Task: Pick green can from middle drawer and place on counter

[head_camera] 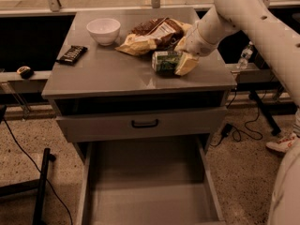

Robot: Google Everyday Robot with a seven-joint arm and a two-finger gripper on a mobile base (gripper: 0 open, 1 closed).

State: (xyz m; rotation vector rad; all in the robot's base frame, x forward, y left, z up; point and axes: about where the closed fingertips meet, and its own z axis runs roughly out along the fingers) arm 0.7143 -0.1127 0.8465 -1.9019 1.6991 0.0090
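The counter point(108, 71) carried a white bowl point(103, 30) near its back edge, a flat black bar point(71, 54) by the left edge, and a heap of crumpled snack bags point(150, 34) at the back right. The bags lay just behind the green can point(165, 61), crowding the spot where the gripper point(180, 59) worked. A clear water bottle point(243, 56) stood off the counter to the right, on a lower ledge. Under the counter sat a closed drawer front point(140, 124) with a black handle point(145, 123). Below that, the middle drawer point(150, 196) was pulled far out, its flat floor bare. Cables trailed over the speckled floor on both sides.

The white arm point(253, 18) came in from the upper right and reached down to the right front part of the counter. The gripper was opening around the green can, one finger against the can's right end and the other behind it. The can lay on its side on the counter, resting on the surface, well apart from the bowl and the black bar.
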